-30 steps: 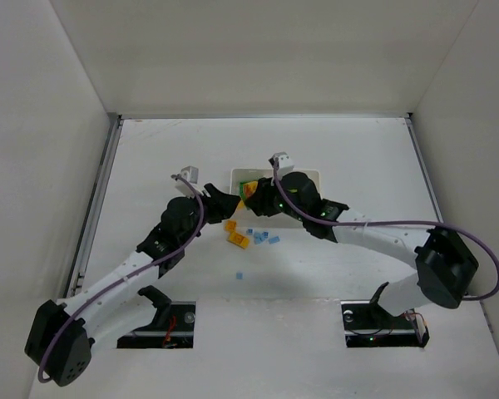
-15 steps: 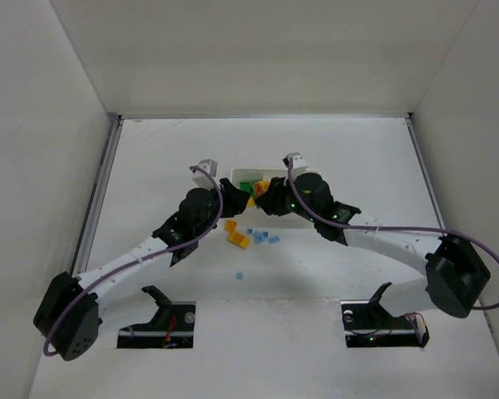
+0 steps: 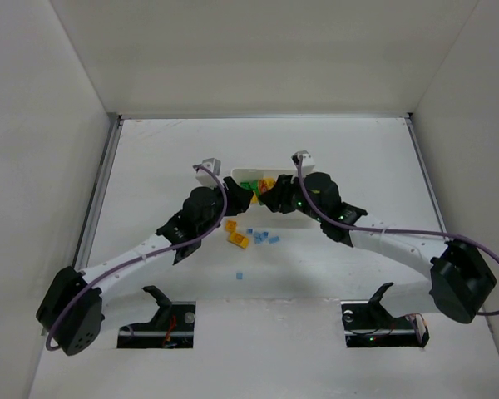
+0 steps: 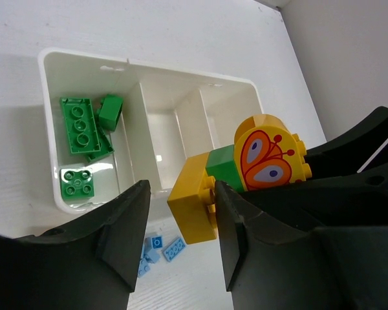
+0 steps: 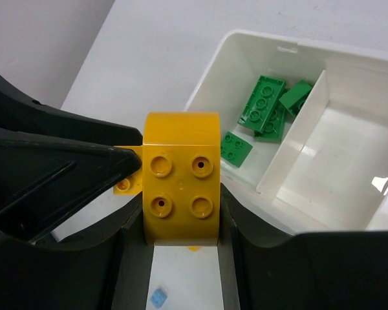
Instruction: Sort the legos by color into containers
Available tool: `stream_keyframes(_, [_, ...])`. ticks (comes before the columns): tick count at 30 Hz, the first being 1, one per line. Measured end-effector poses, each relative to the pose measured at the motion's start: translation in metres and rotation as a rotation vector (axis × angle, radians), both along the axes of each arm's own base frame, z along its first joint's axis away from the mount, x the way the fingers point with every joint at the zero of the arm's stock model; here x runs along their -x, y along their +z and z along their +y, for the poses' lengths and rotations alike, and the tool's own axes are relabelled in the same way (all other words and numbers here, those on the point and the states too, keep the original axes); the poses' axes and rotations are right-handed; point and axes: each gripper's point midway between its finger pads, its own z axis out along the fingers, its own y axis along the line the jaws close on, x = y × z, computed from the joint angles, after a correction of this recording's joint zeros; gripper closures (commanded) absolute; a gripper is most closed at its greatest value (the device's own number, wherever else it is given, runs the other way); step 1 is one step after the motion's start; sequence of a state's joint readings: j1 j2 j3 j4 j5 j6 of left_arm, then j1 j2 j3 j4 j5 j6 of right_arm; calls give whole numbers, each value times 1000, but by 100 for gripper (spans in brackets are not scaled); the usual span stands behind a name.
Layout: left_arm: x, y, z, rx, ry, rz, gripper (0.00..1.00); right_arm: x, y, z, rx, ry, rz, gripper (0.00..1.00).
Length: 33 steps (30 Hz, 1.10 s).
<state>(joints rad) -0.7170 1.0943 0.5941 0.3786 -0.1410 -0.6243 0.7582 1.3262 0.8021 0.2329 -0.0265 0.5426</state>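
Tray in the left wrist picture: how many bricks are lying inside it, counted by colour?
Green bricks: 4, all in one end compartment of the tray
Yellow: 0
Blue: 0
Total: 4

One tray, two grippers

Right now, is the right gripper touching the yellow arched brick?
Touching. The right wrist view shows the right gripper pressed against both sides of the yellow arched brick, no gap.
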Motion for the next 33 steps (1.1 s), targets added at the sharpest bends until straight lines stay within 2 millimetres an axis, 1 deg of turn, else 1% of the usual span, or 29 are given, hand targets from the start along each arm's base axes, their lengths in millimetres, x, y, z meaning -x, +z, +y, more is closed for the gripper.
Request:
stream_keyframes(2, [0,-1,-3,-2,-4,0,66,-1,-1,-1,2,-3,2,82])
stream_keyframes(4, [0,1,-8,2,-11,-5,74,-1,-2,-2,2,-6,4,82])
stream_keyframes(6, [-1,0,-9,-5,-6,-7,80,-1,-5,-3,1,-8,8,82])
stream_keyframes(9, [0,-2,-10,-12,-8,-6,86,-1,-8,-5,-8,-14,16,82])
stream_keyframes(12, [1,-2,-11,-16,-13,-7,89,-3,-9,-9,-38,-17,31,82])
stream_keyframes(16, [2,-1,-16,-9,-30,-13,90,-1,-6,-21,-119,-9,67,82])
stream_keyframes(18, [3,-4,-16,-16,-34,-7,90,-9,0,-38,-171,-50,66,82])
stream_keyframes(22, [1,-14,-17,-34,-32,13,90,-30,18,-79,-274,-164,42,82])
stream_keyframes(24, [-1,-19,-19,-45,-33,24,90,-34,22,-91,-305,-199,35,82])
stream_keyframes(27, [-9,-20,-28,-48,-41,29,89,-36,23,-100,-329,-226,41,82])
stream_keyframes(31, [-24,-10,-47,-31,-53,3,87,-36,24,-100,-338,-229,45,81])
stream_keyframes(33, [-33,-7,-56,-25,-55,-7,82,-36,25,-100,-340,-228,43,81])
